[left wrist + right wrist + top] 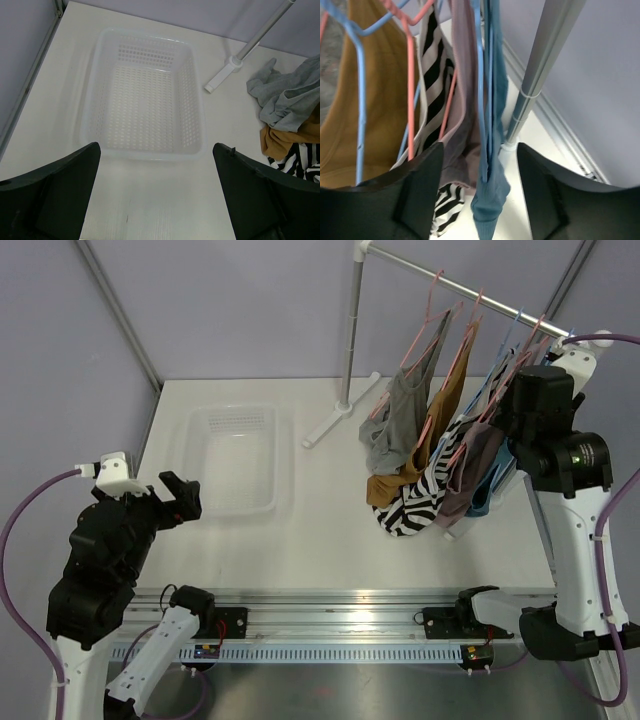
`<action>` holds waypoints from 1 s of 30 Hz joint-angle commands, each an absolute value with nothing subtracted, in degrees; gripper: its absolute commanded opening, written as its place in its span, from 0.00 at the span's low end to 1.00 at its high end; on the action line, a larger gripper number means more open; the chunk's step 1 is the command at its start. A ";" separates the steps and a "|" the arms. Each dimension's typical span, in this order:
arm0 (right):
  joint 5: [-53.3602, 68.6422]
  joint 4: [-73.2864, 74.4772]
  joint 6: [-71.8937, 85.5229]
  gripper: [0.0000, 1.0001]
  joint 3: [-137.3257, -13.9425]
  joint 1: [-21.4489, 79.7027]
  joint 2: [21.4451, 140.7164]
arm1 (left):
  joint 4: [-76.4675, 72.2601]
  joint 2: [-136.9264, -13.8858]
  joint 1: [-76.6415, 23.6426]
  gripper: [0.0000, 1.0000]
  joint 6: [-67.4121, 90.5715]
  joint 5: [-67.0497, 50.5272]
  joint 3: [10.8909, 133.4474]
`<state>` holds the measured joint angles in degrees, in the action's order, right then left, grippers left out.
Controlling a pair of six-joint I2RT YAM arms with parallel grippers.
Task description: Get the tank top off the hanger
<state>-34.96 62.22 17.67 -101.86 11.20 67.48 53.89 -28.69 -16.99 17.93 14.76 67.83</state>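
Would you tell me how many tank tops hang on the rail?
5, left to right from above: grey top, mustard top, zebra-striped top, mauve top, then blue top beside the right arm, which may hide more.

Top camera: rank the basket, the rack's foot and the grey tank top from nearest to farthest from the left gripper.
Measured from the open left gripper in the top view:
1. Basket, just to its right.
2. Rack's foot, beyond the basket's far right corner.
3. Grey tank top, hanging farther right still.
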 commanded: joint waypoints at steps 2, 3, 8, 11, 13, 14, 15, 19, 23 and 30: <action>-43.24 58.45 16.18 0.57 -103.10 11.34 69.17 | 51.50 -29.36 -17.23 0.99 17.05 13.80 67.68; -43.50 58.45 16.00 0.51 -103.10 11.42 69.69 | 51.50 -29.36 -17.23 0.99 16.88 13.97 67.50; -44.21 58.27 16.35 0.22 -102.13 11.34 69.26 | 51.59 -29.27 -17.23 0.99 16.70 14.15 67.41; -44.91 57.57 15.82 0.24 -101.43 11.43 68.64 | 51.59 -29.36 -17.23 0.99 16.61 13.98 67.41; -45.00 57.22 15.30 0.25 -100.55 11.34 68.38 | 51.59 -29.44 -17.23 0.99 16.52 13.97 67.33; -44.83 56.87 15.03 0.26 -100.29 11.42 68.38 | 51.50 -29.36 -17.23 0.99 16.61 14.06 67.32; -44.74 56.78 15.03 0.26 -99.59 11.34 68.38 | 51.59 -29.36 -17.23 0.99 16.52 14.06 67.32; -43.86 56.08 15.20 0.26 -97.92 11.34 68.47 | 51.85 -29.27 -17.23 0.99 16.35 14.15 67.50; -42.80 55.81 15.73 0.16 -97.38 11.34 68.56 | 51.94 -28.92 -17.23 0.99 16.08 14.59 67.50; -41.40 57.74 14.59 0.00 -101.68 11.34 69.34 | 51.68 -29.00 -17.23 0.99 16.26 14.41 67.24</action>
<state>-41.87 58.59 15.18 -98.04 11.20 69.25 53.93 -28.71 -16.99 17.34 14.81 67.75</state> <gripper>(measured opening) 0.075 0.988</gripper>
